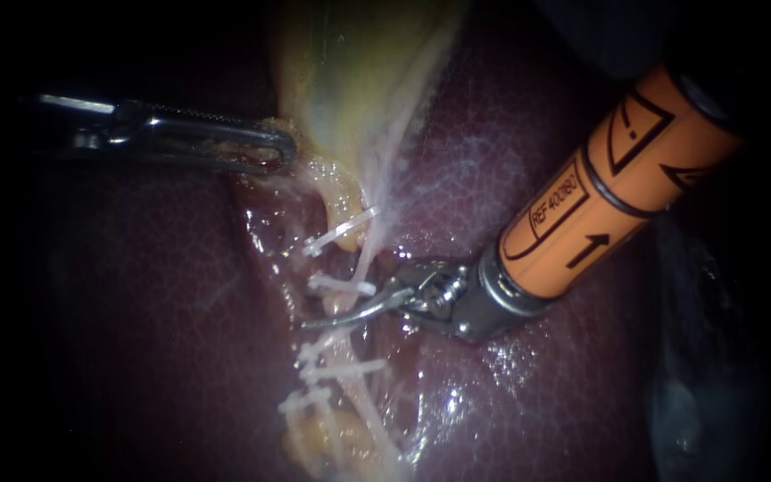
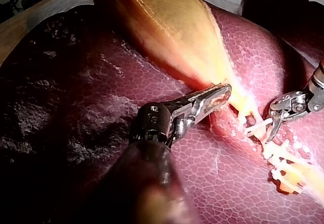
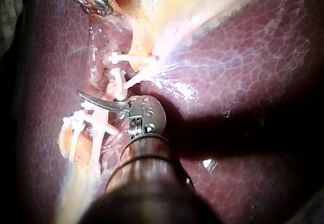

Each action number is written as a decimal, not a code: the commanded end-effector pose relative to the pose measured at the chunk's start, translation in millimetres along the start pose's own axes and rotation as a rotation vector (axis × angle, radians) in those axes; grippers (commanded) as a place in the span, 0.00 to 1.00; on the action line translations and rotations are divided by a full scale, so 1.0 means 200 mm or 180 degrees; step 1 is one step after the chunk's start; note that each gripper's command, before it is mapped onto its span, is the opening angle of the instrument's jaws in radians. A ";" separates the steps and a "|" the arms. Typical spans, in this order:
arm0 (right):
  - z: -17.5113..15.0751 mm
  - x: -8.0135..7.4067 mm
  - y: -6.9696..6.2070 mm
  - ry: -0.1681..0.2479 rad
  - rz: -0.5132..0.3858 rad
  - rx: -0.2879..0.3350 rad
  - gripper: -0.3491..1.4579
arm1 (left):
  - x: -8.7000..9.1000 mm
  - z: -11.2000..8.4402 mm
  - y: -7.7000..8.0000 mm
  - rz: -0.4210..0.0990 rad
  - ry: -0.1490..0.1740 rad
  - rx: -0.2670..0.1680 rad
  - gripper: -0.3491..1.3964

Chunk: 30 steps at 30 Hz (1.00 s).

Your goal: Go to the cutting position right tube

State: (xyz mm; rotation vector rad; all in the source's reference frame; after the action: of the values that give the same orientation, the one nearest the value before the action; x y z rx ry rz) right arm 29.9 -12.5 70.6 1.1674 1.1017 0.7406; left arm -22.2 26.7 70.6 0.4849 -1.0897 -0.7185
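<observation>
1. We are taking the liver [image 2: 76, 92] first. Only the left wrist view is showing its dark, wrinkled far lobe and outer edge, while the endoscope is lighting just a patch near the instrument tips. Bare liver is lying open to either side of that patch.
2. The gallbladder [image 1: 359, 71] is stretching up as a yellow sheet, narrowing towards the right tube [image 1: 366, 261].
3. Our right instrument [image 1: 314, 322] is coming in over bare liver. Its curved blades are lying together, gripping nothing, and the right wrist view is showing them most plainly.
4. Our left instrument [image 1: 283, 153] is clamping the gallbladder's lower edge with both jaws, well apart from the right one.
5. The right tube is showing as a thin whitish strand, running from the gallbladder down to just beside the blades.
6. White clips [image 1: 341, 230] are sitting crosswise on the tissue above and below the blades in the endoscope view.
</observation>
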 end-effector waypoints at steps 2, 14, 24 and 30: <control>0.000 0.001 0.000 0.0036 0.0000 0.0031 0.93 | 0.000 0.000 0.000 0.0000 0.0000 0.0000 0.00; 0.002 0.003 0.000 0.0210 0.0007 0.0193 0.92 | 0.000 0.000 0.000 0.0001 0.0000 -0.0001 0.00; 0.004 0.001 -0.001 0.0108 -0.0014 0.0313 0.92 | 0.000 0.000 0.000 0.0002 -0.0002 -0.0011 0.00; 0.006 -0.001 -0.008 -0.0096 -0.0058 0.0543 0.91 | 0.001 0.000 0.000 0.0002 -0.0002 -0.0011 0.00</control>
State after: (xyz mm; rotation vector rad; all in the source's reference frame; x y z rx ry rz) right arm 30.8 -13.7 68.8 1.3127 1.1688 0.6159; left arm -22.2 26.6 70.7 0.4815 -1.0889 -0.7201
